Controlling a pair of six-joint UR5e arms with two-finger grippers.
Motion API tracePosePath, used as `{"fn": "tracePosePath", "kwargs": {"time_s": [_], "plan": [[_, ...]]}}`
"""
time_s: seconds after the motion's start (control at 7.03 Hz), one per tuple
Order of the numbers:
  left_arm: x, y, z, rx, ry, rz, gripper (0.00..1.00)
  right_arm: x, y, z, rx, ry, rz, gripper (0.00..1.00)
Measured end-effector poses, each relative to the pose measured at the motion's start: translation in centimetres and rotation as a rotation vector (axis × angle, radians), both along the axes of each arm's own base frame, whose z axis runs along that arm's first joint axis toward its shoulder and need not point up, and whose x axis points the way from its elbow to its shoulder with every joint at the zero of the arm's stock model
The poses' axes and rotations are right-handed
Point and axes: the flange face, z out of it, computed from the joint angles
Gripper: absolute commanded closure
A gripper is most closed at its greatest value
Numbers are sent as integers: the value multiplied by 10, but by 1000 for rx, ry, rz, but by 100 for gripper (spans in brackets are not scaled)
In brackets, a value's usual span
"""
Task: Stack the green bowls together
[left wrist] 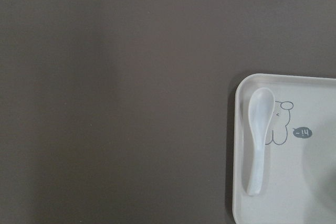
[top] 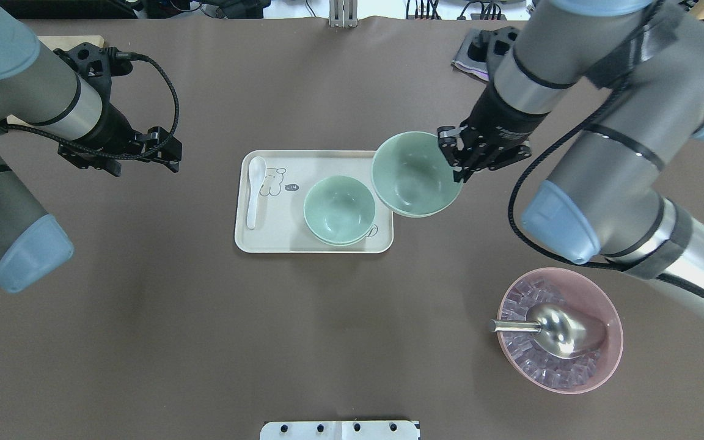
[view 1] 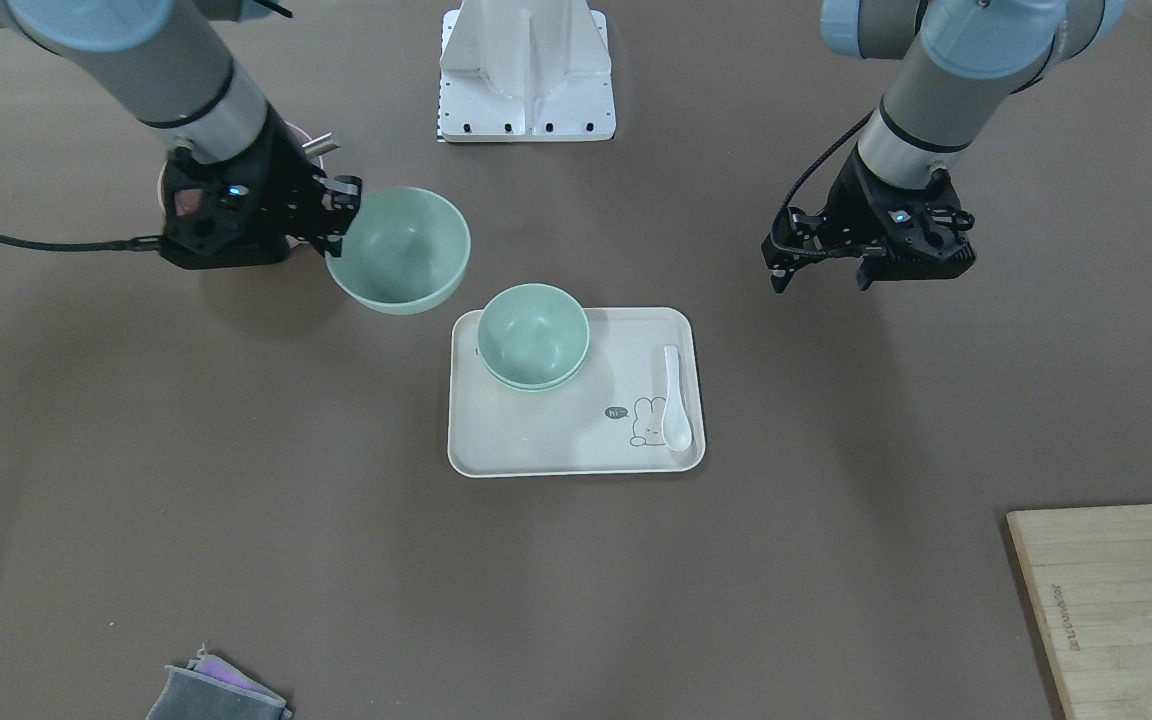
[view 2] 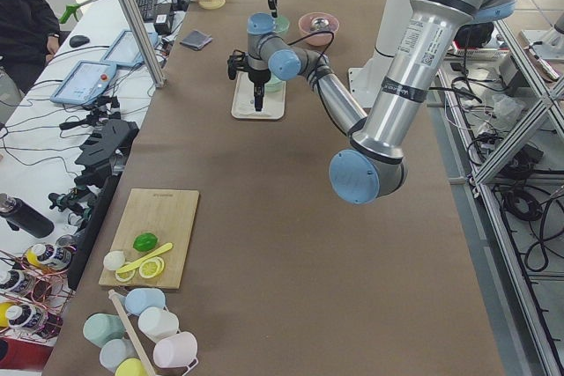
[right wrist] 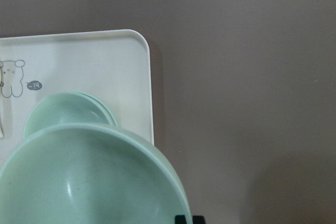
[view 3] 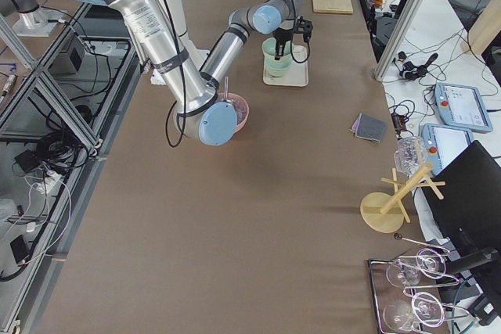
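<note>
- I see the tray [top: 278,235] mid-tabletop, with the spoon [top: 254,192] at its left end and the nested bowls [top: 338,209] at its right end.
- My right pincer [top: 457,160] holds the third bowl [top: 414,174] aloft by the tray's far right corner.
- The ice bowl [top: 610,360], scoop [top: 563,330] inside, sits nearer me, rightward.
- My left pincer [top: 145,168] hangs well left of the tray.

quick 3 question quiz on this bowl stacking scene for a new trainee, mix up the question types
1. Multiple choice: which gripper pinches the rim of the raised green bowl? A) left B) right C) neither
2. True or false: the green bowls on the tray stand side by side, apart.
3. Short answer: what tool lies in the pink bowl?

Key
1. B, the right gripper.
2. False: they are nested in one stack.
3. A metal scoop.
</note>
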Motion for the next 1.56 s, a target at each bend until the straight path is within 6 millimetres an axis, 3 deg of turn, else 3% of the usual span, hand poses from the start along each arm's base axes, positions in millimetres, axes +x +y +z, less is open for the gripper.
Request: {"fn": "tracePosePath", "kwargs": {"time_s": [0.28,0.57,1.56], "plan": [[0,-2,3,-2,-5,0,2,-66,-6,-2,12,13,-4,100],[1,-3,4,-4,-6,-1,2,-102,-5,5,10,13,-5,100],[5,-6,9,-14,-13,0,2,-141,-15,14,10,11,-21,100]]}}
